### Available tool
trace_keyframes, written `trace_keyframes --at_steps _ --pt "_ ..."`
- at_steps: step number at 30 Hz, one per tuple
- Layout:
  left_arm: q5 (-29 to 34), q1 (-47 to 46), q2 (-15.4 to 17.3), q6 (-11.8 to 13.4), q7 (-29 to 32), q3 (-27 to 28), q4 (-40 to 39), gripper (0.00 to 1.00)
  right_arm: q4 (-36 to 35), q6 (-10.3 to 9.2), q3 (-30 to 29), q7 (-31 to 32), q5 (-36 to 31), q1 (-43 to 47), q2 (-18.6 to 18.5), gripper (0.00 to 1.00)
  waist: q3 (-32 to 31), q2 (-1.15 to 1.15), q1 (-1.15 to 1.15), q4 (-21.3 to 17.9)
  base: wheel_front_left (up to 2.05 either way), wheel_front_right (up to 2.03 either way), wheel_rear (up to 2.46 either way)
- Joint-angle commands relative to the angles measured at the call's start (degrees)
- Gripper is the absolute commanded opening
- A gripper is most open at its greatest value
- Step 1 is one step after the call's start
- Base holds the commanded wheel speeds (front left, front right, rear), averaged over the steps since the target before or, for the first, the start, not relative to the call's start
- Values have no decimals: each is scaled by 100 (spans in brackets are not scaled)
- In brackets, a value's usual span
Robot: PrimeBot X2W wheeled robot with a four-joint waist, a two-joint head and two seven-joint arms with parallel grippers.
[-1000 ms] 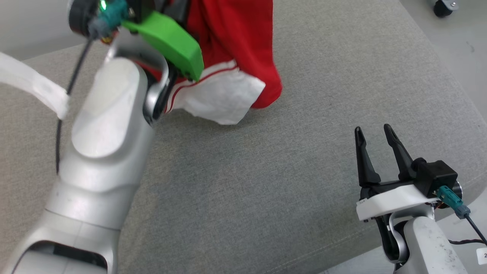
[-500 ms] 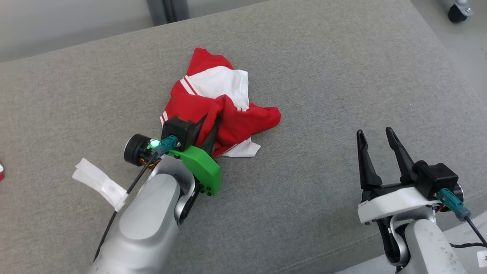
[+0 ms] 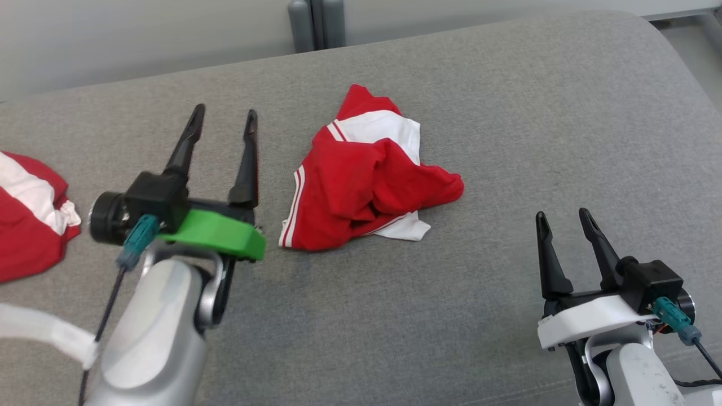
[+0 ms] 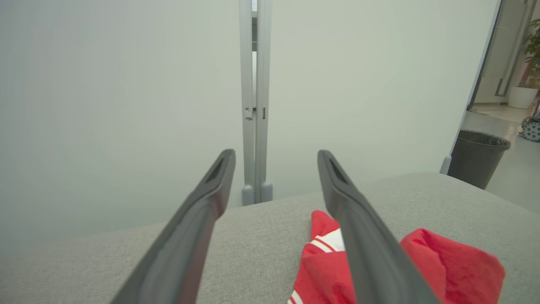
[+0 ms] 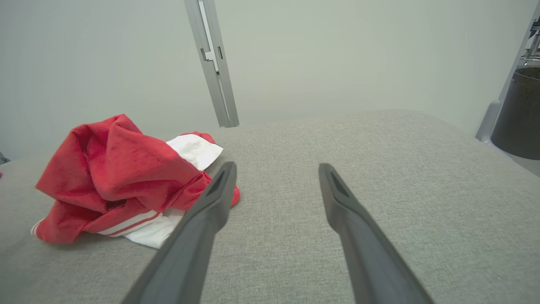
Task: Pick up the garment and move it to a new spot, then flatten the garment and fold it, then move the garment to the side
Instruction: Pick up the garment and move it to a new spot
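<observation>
Head view, centre: the red-and-white garment (image 3: 366, 180) lies crumpled on the grey surface (image 3: 507, 113). Soft, light and floppy, it looks best pinched at a raised fold or hem. Beside it the left gripper (image 3: 225, 111), at lower right the right gripper (image 3: 563, 214), both with fingers apart, empty.

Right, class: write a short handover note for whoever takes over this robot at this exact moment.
Left gripper: open, empty, left of the garment.
Right gripper: open, empty, to its right.
The garment is a crumpled heap on the grey cushion; a second red-and-white garment lies far left.
Done: carried here and released within the last second.
To do: flatten, fold, move aside.
</observation>
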Motion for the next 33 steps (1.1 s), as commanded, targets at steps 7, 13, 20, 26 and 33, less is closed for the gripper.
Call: trace_keyframes --at_steps 7,13,20,26,33 --pt "199 1197 391 312 1 996 -935 100 -28 -6 -34 -17 -100 160 -16 100 -324 0 0 543 0 0 0" --pt "387 2067 304 251 0 1476 -1373 100 26 -6 -121 -17 -87 280 -75 100 -452 0 0 742 0 0 0" --pt "634 2787 31 54 -1 1786 -1278 100 88 -6 -150 -17 -114 439 -149 100 -620 0 0 905 0 0 0" --pt "878 3114 -153 -114 -1 1916 -1098 100 142 -6 -90 -17 -128 593 -164 100 -786 0 0 977 0 0 0" --pt "1001 3201 -309 -240 -1 2047 -979 100 185 -6 -94 -17 -156 703 -172 100 -874 0 0 1066 0 0 0"
